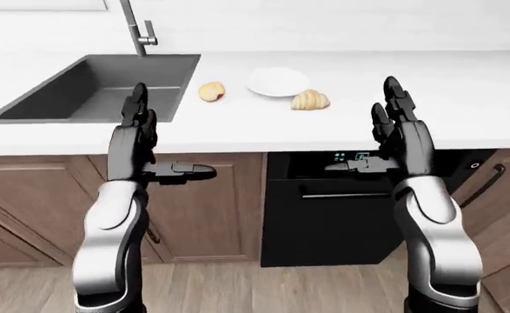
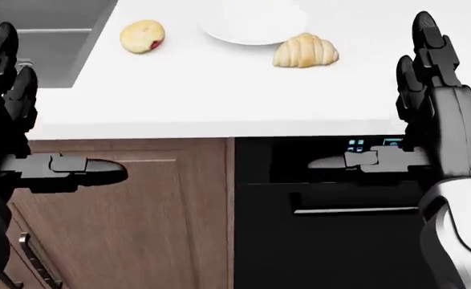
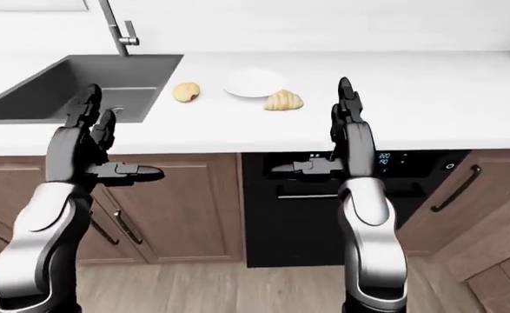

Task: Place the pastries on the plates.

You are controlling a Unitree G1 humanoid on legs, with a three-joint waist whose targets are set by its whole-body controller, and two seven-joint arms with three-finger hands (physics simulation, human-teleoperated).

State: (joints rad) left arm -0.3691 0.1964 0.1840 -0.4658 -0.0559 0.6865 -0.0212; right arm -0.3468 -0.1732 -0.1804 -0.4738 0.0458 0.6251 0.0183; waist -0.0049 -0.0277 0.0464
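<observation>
Hands nearest the camera, both raised in front of the counter edge. Left hand (image 1: 141,140) empty, fingers spread upward, thumb jutting sideways. Right hand (image 1: 394,134) the same: fingers apart, thumb out, holding nothing. Neither touches anything.

Below and behind them in the left-eye view: wooden cabinet doors (image 1: 224,195) and a black oven (image 1: 324,215) with a lit display.

Farther out, white counter (image 1: 463,98). On it a croissant (image 2: 305,50) lying just beside the lower right rim of a white plate (image 1: 277,81), possibly touching the rim, not on it. A round jam-filled pastry (image 2: 142,35) sits bare on the counter to the plate's left, near the sink (image 1: 98,88). Faucet (image 1: 137,29) at the top.

Progress, as judged: nothing placed yet. Both pastries are off the plate, so both pick-and-place steps remain. Hands look well short of the pastries; a reach over the counter would come first.

Hard to read: only one plate shows clearly. A pale rim at the far left edge of the left-eye view and another at the far right of the right-eye view could be further plates, but both are cut off. The head view crops the plate's top.
</observation>
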